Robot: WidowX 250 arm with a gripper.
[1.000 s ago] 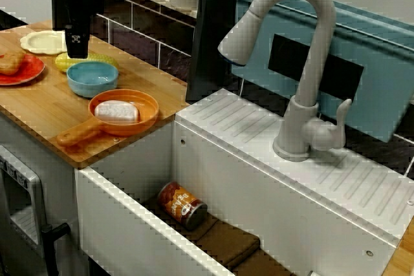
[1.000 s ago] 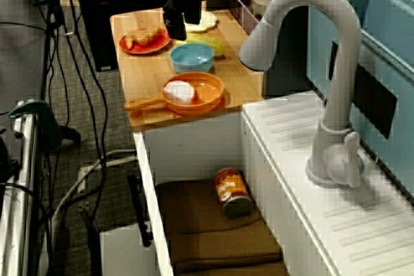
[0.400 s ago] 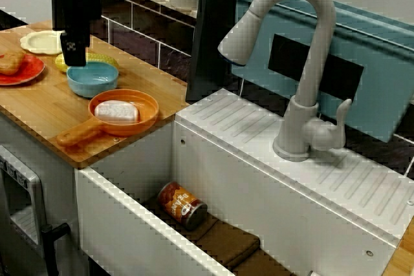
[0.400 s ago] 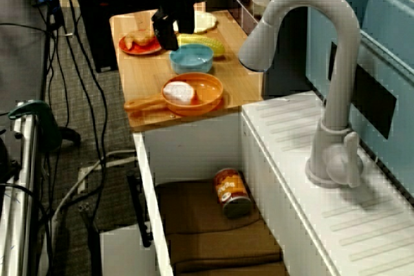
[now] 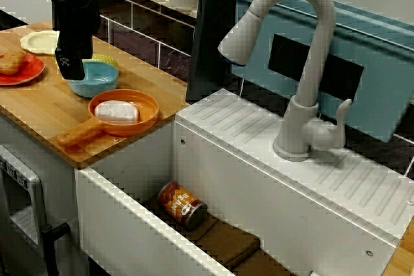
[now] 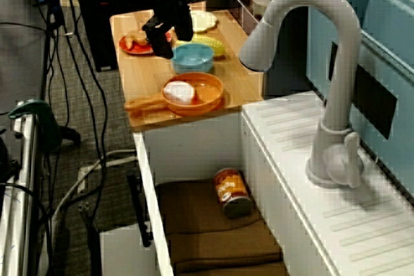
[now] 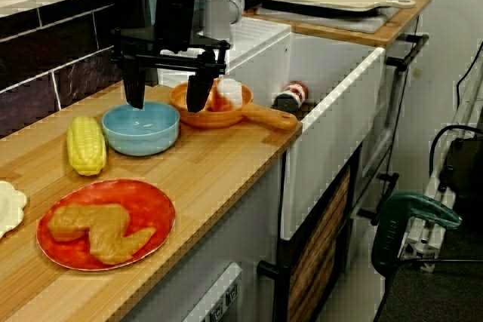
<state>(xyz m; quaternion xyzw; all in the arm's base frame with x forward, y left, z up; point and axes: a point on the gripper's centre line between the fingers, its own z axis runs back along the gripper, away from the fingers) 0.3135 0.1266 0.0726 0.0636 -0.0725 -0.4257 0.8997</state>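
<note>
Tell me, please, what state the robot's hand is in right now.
Hand: open wide, low at the blue bowl, gripping nothing.

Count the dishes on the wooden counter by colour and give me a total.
red plate: 1
blue bowl: 1
orange pan: 1
cream plate: 1
Total: 4

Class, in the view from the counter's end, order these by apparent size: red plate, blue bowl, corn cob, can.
1. red plate, nearest the camera
2. blue bowl
3. corn cob
4. can, farthest away, so its rank is unsure
</note>
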